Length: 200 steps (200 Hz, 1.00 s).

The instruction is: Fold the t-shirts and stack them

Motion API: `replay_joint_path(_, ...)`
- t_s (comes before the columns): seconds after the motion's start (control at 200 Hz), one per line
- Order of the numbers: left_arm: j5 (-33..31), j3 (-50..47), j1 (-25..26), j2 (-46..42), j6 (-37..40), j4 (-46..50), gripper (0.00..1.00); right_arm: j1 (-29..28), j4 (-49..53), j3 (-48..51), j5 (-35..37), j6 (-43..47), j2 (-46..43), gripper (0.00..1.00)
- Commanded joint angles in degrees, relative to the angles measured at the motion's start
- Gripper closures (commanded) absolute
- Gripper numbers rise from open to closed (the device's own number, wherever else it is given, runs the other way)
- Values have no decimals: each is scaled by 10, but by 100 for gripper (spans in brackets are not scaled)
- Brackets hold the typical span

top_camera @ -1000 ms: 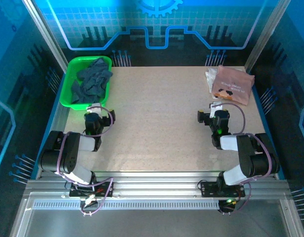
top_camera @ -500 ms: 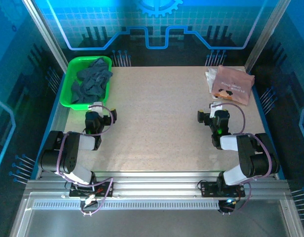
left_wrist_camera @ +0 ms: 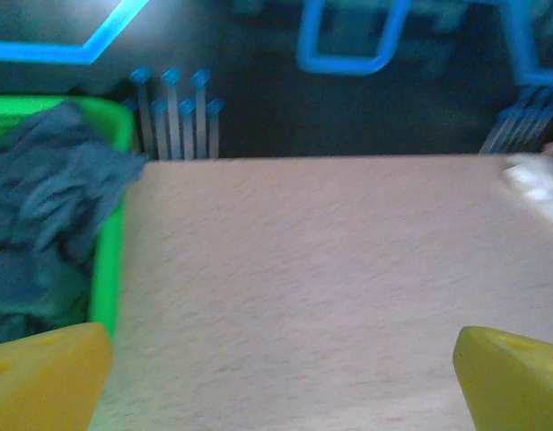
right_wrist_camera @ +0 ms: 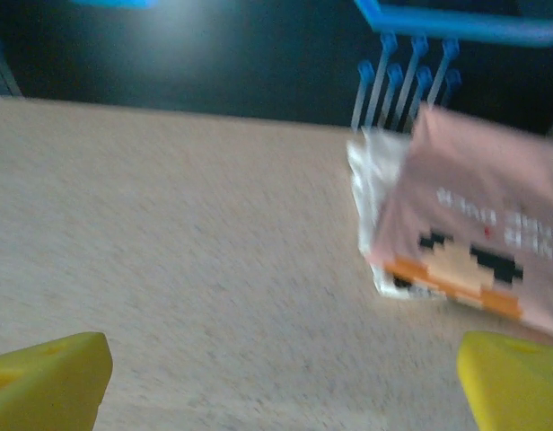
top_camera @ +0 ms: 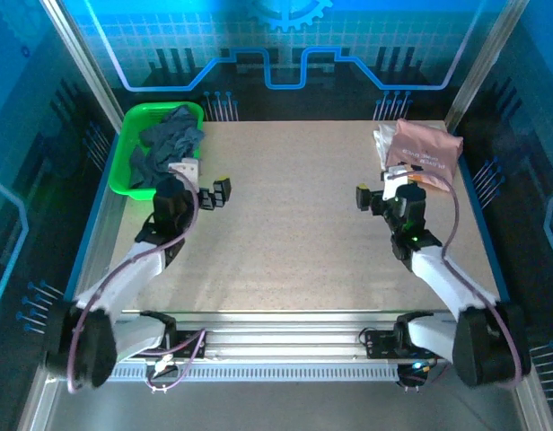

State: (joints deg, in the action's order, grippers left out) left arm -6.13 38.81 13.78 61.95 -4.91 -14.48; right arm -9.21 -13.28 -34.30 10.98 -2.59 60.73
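Both pincers stand wide apart and hold nothing: my left gripper [top_camera: 214,192] hangs just beside the green basket [top_camera: 121,162], my right gripper [top_camera: 381,190] near the pink t-shirt [top_camera: 426,151]. The slate-blue t-shirt [top_camera: 169,144] lies crumpled inside the basket at the far left corner. The pink one rests flat and folded at the far right, on something white [top_camera: 381,139]. I judge both to be light, limp cloth – not fragile, but it will sag. I would pinch the blue one at a raised fold on top.
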Motion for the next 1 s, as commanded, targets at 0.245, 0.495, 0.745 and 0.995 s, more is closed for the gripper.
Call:
replay_joint_path(0.245, 11, 461, -124, 192, -158, 566, 1, -45, 434, -291, -196, -86, 42, 0)
replay_joint_path(0.495, 38, 742, -209, 486, -154, 673, 1, -137, 491, -501, -248, -97, 233, 0)
replay_joint_path(0.745, 101, 795, -229, 613, -192, 585, 9, -180, 537, -616, -293, -112, 342, 0)
replay_joint_path(0.995, 71, 781, -231, 671, -226, 538, 17, -181, 552, -594, -303, -96, 324, 0)
